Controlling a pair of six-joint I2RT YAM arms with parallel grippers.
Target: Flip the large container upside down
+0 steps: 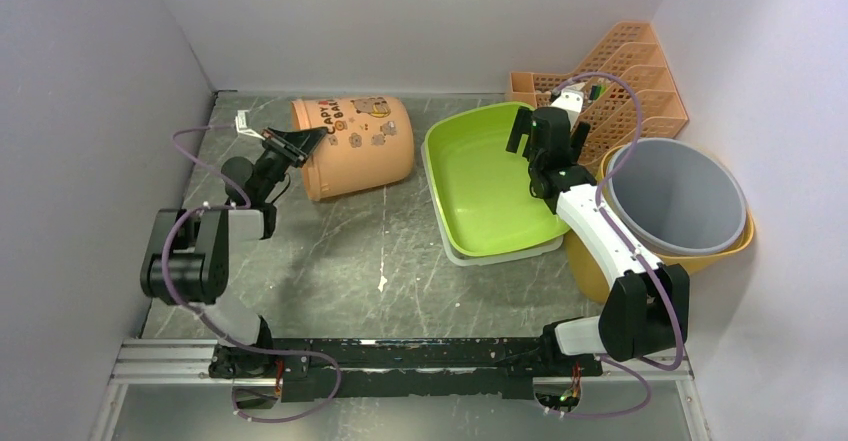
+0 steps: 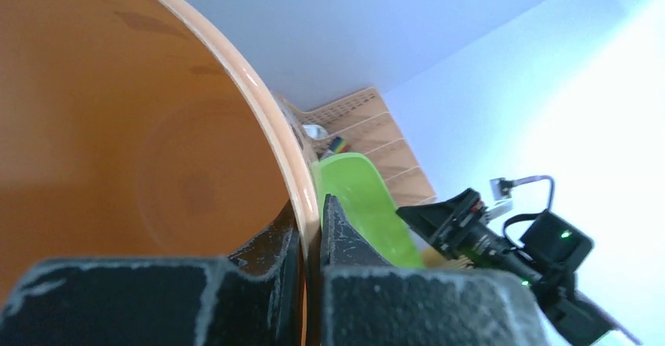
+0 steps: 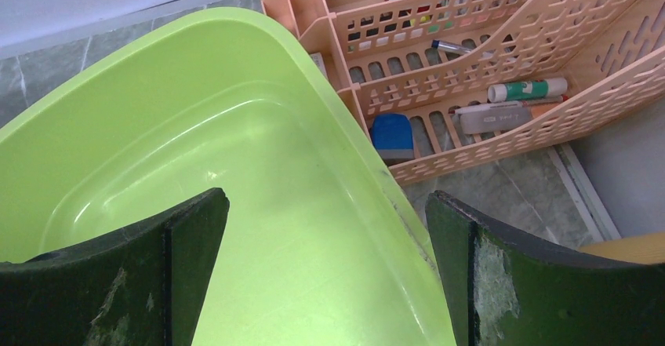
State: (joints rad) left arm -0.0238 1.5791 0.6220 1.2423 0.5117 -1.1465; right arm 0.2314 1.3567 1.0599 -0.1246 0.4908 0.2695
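In the upper left of the top view, the orange capybara-print container (image 1: 355,146) is seen lying on its side on the grey marbled table (image 1: 330,261), with its open mouth turned to the left. Its rim is pinched between the almost closed fingers of the left gripper (image 1: 298,143), one finger inside the mouth and one outside. The left arm is bent at the elbow and reached up toward the rim. Right of centre, the right gripper (image 1: 545,133) is held over the green basin (image 1: 490,191) with its fingers spread wide, near the peach desk organiser (image 1: 625,76).
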